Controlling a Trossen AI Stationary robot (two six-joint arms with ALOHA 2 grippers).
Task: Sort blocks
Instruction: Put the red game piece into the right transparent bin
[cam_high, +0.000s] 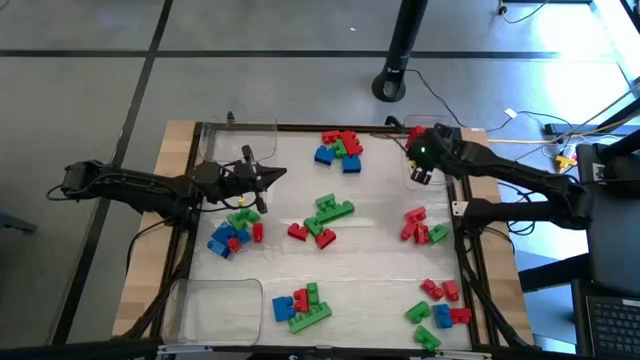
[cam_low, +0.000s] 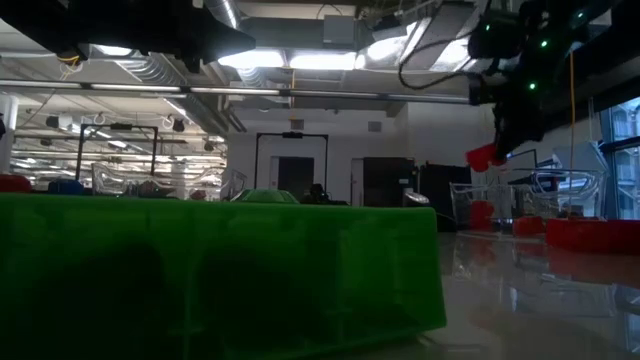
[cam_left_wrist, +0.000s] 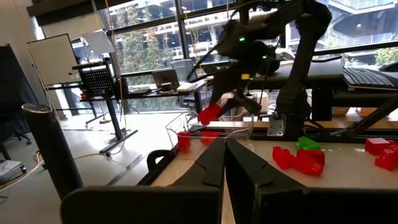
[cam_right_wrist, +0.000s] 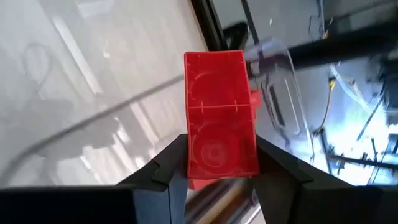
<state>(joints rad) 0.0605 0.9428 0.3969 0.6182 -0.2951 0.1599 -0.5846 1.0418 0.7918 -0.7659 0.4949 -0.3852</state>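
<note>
White table (cam_high: 380, 250), gripper-clamped red block (cam_right_wrist: 221, 115)

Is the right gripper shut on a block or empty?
Shut on a block: the right gripper has a red block clamped between its fingers, raised above the clear tray at the table's far right corner.

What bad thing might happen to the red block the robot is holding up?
The right gripper pinches the red block only at its lower end, so it might twist or slip out. It hangs over the clear tray at the table's far right corner, near the rim, so a drop might bounce outside. The left gripper waits above a block pile.
</note>
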